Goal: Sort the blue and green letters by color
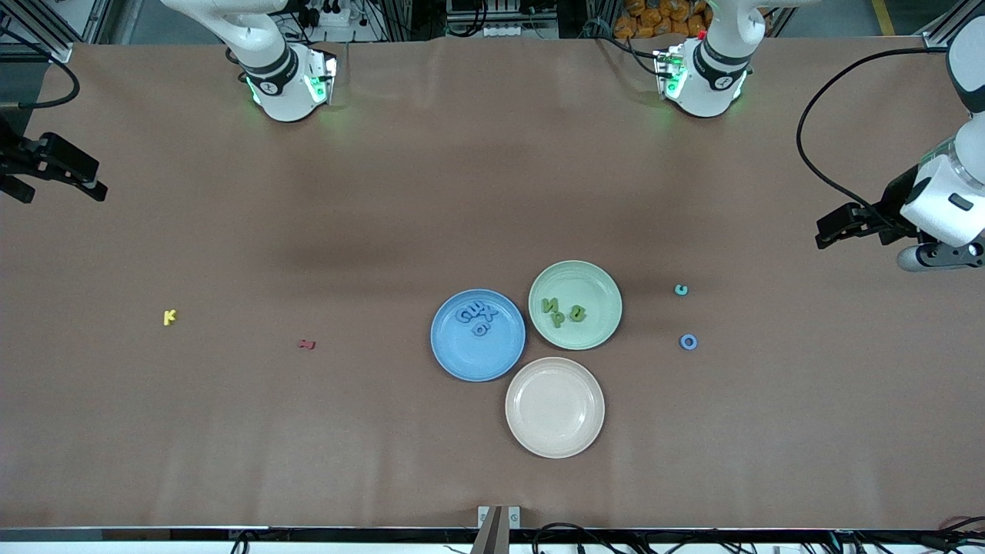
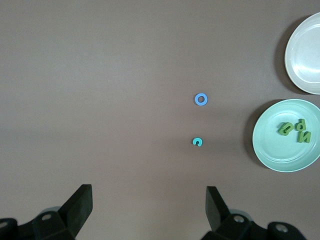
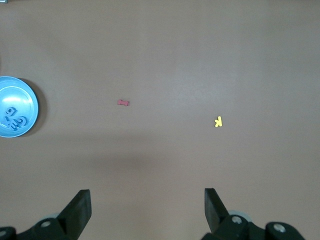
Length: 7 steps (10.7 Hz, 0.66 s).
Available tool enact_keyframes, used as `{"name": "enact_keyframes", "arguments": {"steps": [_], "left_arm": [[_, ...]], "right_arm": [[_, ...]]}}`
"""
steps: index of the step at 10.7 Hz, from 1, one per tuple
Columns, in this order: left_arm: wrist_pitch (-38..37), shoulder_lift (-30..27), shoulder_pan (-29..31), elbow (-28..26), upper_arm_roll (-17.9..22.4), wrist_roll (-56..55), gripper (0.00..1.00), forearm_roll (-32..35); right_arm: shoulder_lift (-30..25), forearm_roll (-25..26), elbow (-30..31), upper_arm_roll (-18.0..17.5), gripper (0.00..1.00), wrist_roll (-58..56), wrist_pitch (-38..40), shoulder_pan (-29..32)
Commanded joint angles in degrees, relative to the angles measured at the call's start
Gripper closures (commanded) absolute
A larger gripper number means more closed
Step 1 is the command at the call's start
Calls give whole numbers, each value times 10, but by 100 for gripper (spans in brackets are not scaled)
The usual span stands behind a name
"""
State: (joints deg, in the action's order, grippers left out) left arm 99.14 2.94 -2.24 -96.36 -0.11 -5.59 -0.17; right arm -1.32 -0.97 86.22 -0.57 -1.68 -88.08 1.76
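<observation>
**Four stray letters sitting loose, and one's a tricky color**

Brown tabletop is holding everything. Nearest the front camera we're seeing the empty beige plate, then the blue plate with blue letters, the green plate with green letters.

Loose beside it: a blue ring and a teal piece. We're guessing teal risks getting misfiled.

Left gripper and right gripper are waiting at the table's ends, jaws spread, empty.

Readable: yellow K.
</observation>
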Motion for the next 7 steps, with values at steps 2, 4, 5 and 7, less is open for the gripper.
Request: {"name": "enact_keyframes", "arguments": {"steps": [2,4,5,7], "left_arm": [[3,1,0,13,4,18,0,-6],[3,2,2,30,4,19,0,-6],[3,6,3,40,5,20,0,-6],[2,6,4,44,8,20,0,-6]], "right_arm": [[8,-5,-15,7,0,8,12,-18],[12,-2,-14,7,0,6,11,-15],[12,-1,-15,7,0,5,11,-15],[12,-1,-16,7,0,6,12,-14]]}}
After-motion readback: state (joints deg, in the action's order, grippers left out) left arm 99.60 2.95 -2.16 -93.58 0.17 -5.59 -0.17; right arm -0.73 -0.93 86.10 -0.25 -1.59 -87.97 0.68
